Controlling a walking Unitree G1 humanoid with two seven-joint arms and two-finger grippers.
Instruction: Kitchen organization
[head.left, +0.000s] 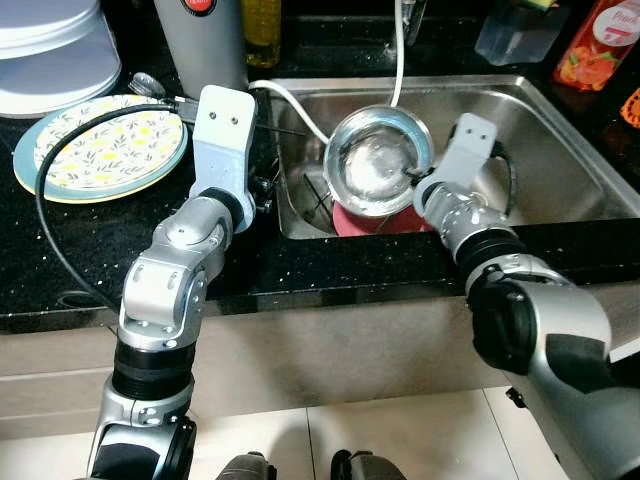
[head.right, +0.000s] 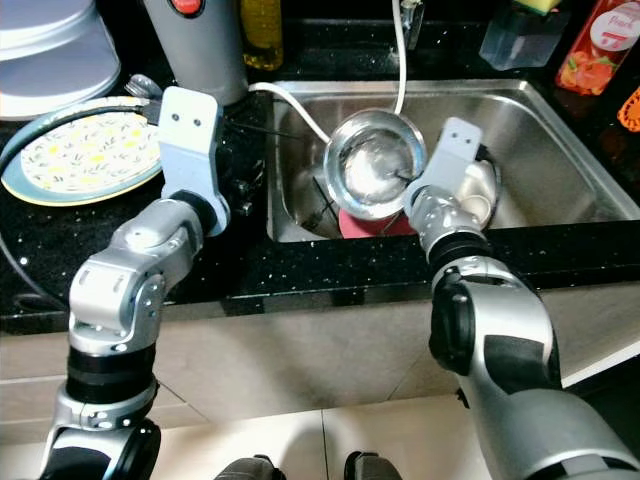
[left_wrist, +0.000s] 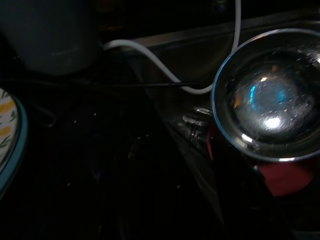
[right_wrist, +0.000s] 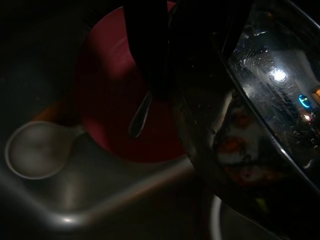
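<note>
Right gripper (head.left: 412, 178) clamped on steel bowl (head.left: 378, 162) rim over sink (head.left: 560, 150) | left gripper: fingers' state unclear | I'd lift level, clearing red plate (head.left: 375, 222).

Steel bowl (head.left: 378, 160) (tilted) above sink (head.left: 560, 150)

The steel bowl (head.left: 380, 162) hides most of the red dish (head.left: 372, 222) beneath it and the right gripper's fingertips.
</note>
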